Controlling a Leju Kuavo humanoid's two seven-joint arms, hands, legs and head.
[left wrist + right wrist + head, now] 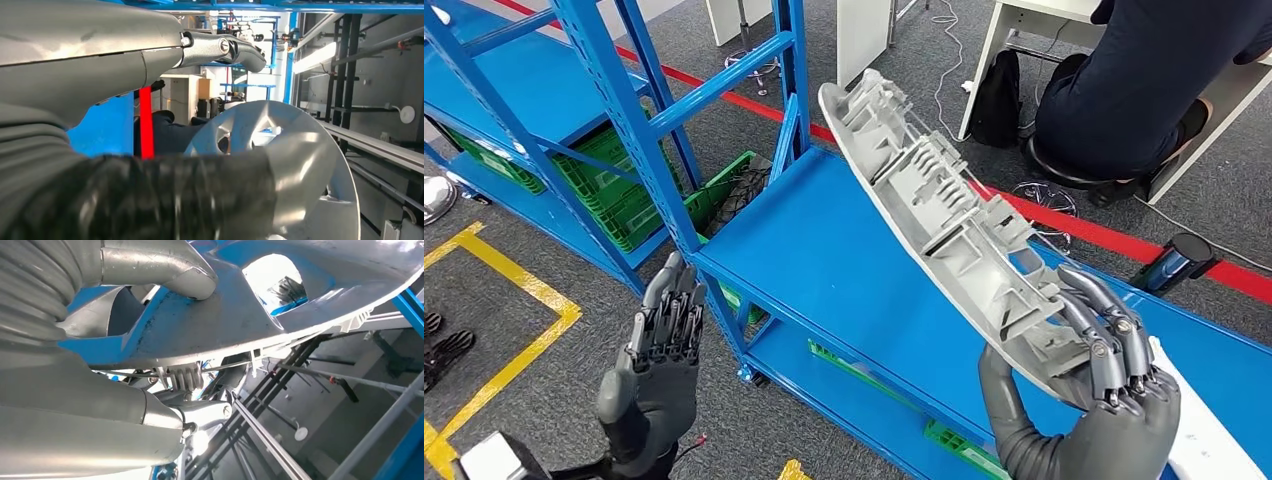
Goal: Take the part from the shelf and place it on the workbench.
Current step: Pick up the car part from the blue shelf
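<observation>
A grey carpet floor with yellow tape lines is seen under a blue shelf. Nearest, the left hand is held up beside the shelf's corner post, fingers together and upright, nothing in it. The right hand is clamped on the lower end of the grey part, which is raised tilted above the blue shelf board. Green crates are stored further back, and a seated person is seen beyond red tape
</observation>
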